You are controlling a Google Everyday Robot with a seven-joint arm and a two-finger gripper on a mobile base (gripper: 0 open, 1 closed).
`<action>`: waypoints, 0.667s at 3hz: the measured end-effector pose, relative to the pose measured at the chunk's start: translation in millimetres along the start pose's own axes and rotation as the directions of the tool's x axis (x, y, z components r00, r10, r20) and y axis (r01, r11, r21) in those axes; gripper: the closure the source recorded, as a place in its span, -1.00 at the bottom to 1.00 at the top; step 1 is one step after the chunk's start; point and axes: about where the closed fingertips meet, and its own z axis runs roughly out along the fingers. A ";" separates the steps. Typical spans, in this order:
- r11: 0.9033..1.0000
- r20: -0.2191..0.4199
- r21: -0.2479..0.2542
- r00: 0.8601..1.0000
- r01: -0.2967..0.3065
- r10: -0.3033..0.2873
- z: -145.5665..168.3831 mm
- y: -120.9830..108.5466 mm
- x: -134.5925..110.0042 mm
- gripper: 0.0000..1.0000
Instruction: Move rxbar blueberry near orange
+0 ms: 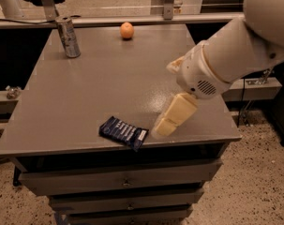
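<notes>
Camera view puts the rxbar blueberry [123, 132] nearest. It lies flat on the tabletop [108, 78] close to the front edge, just beside the gripper [163, 126] on the picture's left, with its pale end turned toward the gripper. The two look slightly apart, though the gap is too narrow to be sure.

The gripper slants down from the thick pale wrist and hangs low over the front right part of the tabletop. Whether it is spread or closed cannot be told from this angle, and nothing shows in its grip. Its low place next to the bar suggests it is lining up for the pick, which is not yet made. A wrapper this flat gives little to hold, so the grasp probably has to come right down to the surface.

Farther back, well apart from the gripper, a silver can [68, 37] stands upright near the far left corner. The orange [127, 30] rests by the far edge, well beyond the gripper. Being round it may roll, so the bar is best set down beside it without a nudge.
</notes>
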 end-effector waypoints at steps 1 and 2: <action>0.997 0.073 -0.053 0.996 -0.056 0.059 31.1 14.2 -15.1 -1.00; 0.995 0.115 -0.084 0.991 -0.060 0.069 60.4 31.4 -30.8 -1.00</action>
